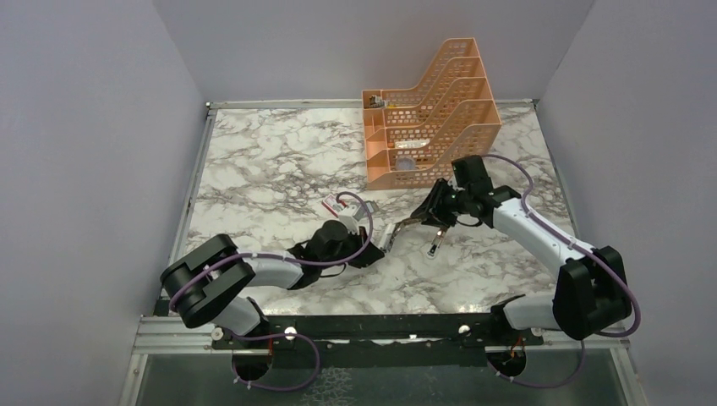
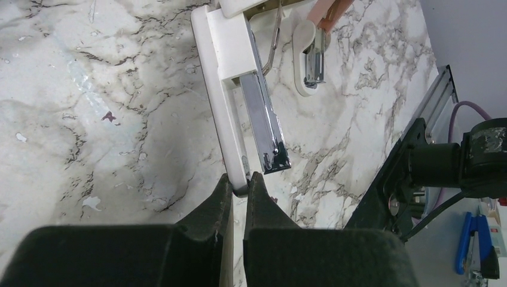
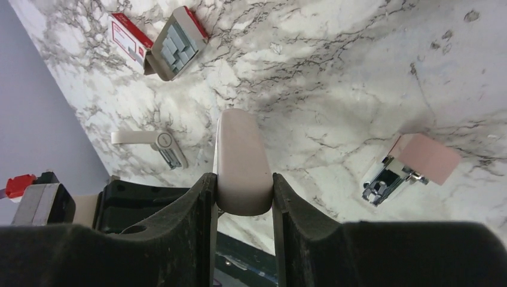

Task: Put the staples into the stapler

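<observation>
Two claws hold stapler (image 2: 263, 119) open: left claw (image 2: 240, 179) pinched on base (image 2: 221, 101), right claw (image 3: 242, 182) clamped on lid (image 3: 239, 149). Staples (image 3: 176, 48) lie apart on bench (image 3: 359, 60); loading looks undone.

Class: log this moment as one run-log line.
left gripper: jaws shut on stapler base tip | right gripper: jaws shut on its top cover | staples: in tray beside red box, untouched
</observation>
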